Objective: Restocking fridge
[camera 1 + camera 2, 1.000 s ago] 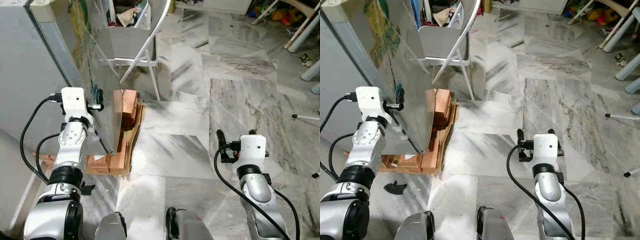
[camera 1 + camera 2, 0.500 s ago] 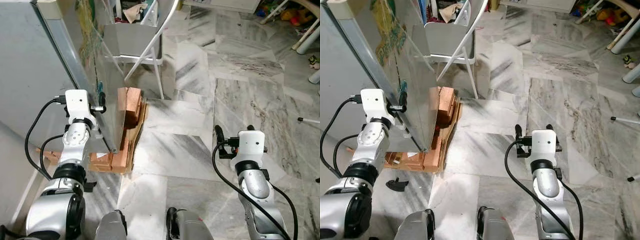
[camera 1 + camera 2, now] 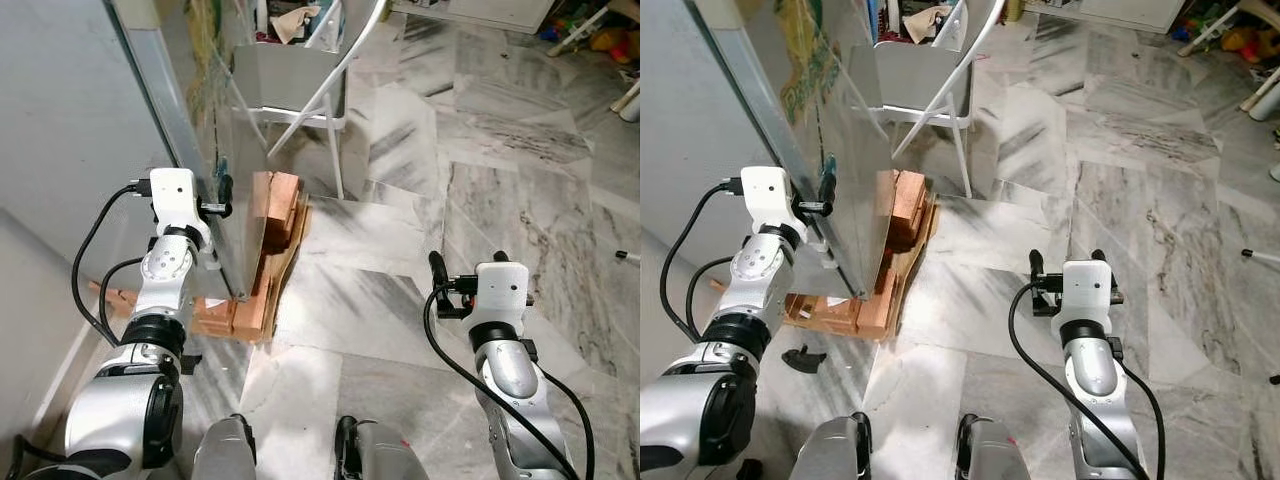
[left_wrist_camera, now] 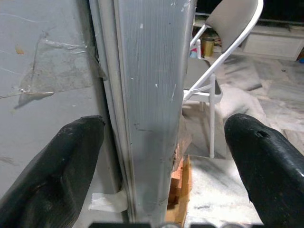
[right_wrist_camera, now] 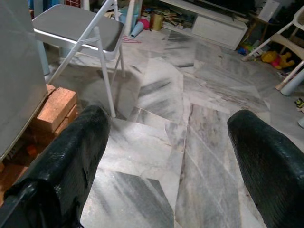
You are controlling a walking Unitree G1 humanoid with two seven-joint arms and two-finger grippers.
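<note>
Fridge: tall grey metal fridge [image 3: 70, 150] at robot's left, door edge [image 4: 147, 95] just ajar, base on stacked red bricks [image 3: 275, 205].
Left end effector [image 4: 161, 156]: fingers spread, straddling door edge.
Right end effector [image 5: 171, 156]: spread, empty, over marble floor [image 3: 400, 300].
Behind: white folding chair [image 3: 930, 85].

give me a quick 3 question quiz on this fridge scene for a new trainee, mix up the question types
1. True or false: the left gripper is open, with its fingers either side of the fridge door edge.
2. What props up the fridge's base? A) red bricks B) a plastic crate C) a stack of books
3. Fill in: the right gripper is open and holds ____.

Key
1. True
2. A
3. nothing; it hangs over the marble floor, with a folding chair ahead.
</note>
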